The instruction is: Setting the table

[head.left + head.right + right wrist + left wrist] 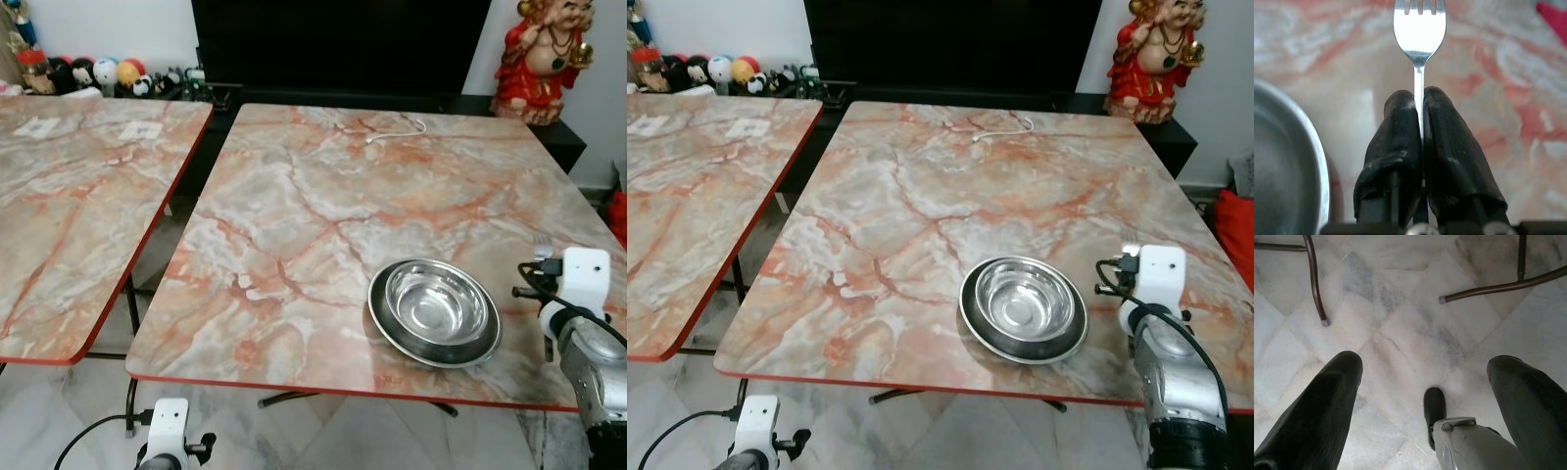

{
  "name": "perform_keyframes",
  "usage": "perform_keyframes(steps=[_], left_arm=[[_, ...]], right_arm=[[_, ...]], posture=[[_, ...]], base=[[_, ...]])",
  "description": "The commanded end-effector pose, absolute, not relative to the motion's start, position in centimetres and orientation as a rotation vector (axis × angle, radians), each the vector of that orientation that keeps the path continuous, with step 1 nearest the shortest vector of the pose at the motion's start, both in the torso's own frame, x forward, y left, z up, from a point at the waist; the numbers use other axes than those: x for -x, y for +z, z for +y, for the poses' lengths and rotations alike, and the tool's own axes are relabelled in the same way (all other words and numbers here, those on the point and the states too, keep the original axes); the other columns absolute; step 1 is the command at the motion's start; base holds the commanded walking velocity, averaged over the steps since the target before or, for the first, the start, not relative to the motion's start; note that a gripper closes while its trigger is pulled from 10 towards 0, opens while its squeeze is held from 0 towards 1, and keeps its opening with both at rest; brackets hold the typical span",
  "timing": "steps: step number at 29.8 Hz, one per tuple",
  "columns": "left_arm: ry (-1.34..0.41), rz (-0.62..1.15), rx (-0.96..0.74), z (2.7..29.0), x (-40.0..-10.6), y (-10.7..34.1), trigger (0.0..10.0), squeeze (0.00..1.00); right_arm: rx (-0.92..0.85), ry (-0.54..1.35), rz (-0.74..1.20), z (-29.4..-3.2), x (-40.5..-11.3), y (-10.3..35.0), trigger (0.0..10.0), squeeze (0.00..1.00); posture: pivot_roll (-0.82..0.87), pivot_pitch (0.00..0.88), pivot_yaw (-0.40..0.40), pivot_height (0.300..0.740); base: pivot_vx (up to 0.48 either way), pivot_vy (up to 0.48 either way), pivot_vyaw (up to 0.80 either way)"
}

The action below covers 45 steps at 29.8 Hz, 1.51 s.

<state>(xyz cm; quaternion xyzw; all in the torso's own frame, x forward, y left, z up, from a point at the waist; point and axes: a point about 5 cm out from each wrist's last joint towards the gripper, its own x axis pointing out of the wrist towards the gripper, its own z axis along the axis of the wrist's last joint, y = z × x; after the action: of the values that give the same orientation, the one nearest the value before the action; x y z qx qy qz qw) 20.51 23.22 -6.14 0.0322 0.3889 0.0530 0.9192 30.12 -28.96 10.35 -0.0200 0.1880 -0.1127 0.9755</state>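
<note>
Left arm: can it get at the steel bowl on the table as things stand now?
Probably not without lifting: the left gripper hangs open below the table edge, over the floor, while the steel bowl sits on the robot's right side.

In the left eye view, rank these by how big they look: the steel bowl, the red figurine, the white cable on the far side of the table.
1. steel bowl, nearest the camera, so part of its lead is nearness.
2. red figurine, behind the table and cut off by the frame's top.
3. white cable, thin and clearly smallest.

glossy marble-look table (294, 225), shiny steel bowl (435, 309), polished metal fork (1420, 34)
</note>
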Motion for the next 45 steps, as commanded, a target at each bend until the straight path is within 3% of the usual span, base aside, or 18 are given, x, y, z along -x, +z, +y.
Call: perform_keyframes(steps=[1, 40, 41, 45], left_arm=[[0.111, 0.81, -0.063, 23.2, -20.4, -6.2, 10.0, 0.0], [0.11, 0.817, -0.07, 23.4, -20.2, -6.3, 10.0, 0.0], [0.11, 0.817, -0.07, 23.4, -20.2, -6.3, 10.0, 0.0], [0.111, 0.819, -0.07, 23.5, -20.2, -6.3, 10.0, 0.0]], right_arm=[[0.029, -0.234, 0.403, -29.8, -30.1, 10.5, 10.0, 0.0], [0.034, -0.174, 0.47, -29.5, -31.5, 8.5, 10.0, 0.0], [0.029, -0.172, 0.468, -29.5, -31.6, 8.5, 10.0, 0.18], [0.029, -0.169, 0.466, -29.4, -31.7, 8.5, 10.0, 0.16]], posture=[[0.05, 0.048, -0.038, 0.74], [0.07, 0.057, -0.033, 0.74], [0.07, 0.057, -0.034, 0.74], [0.07, 0.058, -0.034, 0.74]], base=[[0.0, 0.0, 0.0], [0.0, 0.0, 0.0], [0.0, 0.0, 0.0], [0.0, 0.0, 0.0]])
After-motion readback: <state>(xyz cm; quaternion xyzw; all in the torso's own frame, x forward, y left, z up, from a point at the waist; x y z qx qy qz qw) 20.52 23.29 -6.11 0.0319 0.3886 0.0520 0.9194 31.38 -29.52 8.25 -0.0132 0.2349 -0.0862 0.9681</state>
